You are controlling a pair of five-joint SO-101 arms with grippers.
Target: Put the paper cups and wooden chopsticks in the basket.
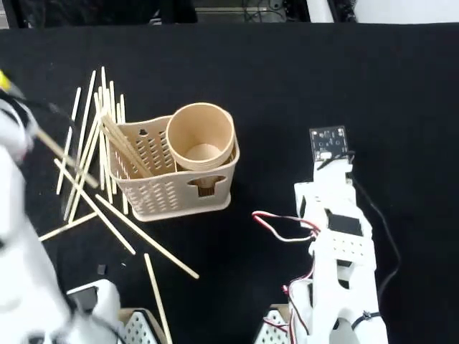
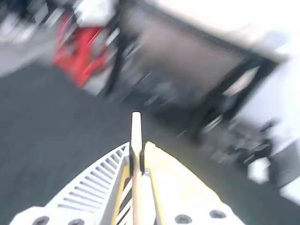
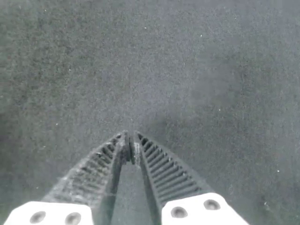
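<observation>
Two arms are seen at a black table (image 1: 287, 86). The basket (image 1: 172, 195) is located just to 9 o'clock of the table centre. Nested cups (image 1: 201, 136) are seated upright in its 3 o'clock half. Several chopsticks (image 1: 126, 147) are leaned in its 9 o'clock half, with their upper ends projecting over the rim toward 10 o'clock.

Loose chopsticks (image 1: 147, 237) are scattered on the table from 10 o'clock round to 6 o'clock of the basket. Several are crossed over one another, and the nearest are laid just beside the basket's 9 o'clock wall.

The left arm (image 1: 18, 236) is positioned at the table's 9 o'clock edge and is rendered blurred in the high view. The left gripper (image 2: 137, 147) is clenched on a single chopstick (image 2: 136, 131). This stick is pinched between the jaws and projects past the fingertips. Dark table surface and blurred room furniture are seen beyond its tip.

The right arm (image 1: 337, 244) is placed at 4 o'clock of the table centre, well apart from the basket. The right gripper (image 3: 130, 140) is clenched with nothing held: the jaws are brought together at the tips, and bare table surface is seen beneath them.
</observation>
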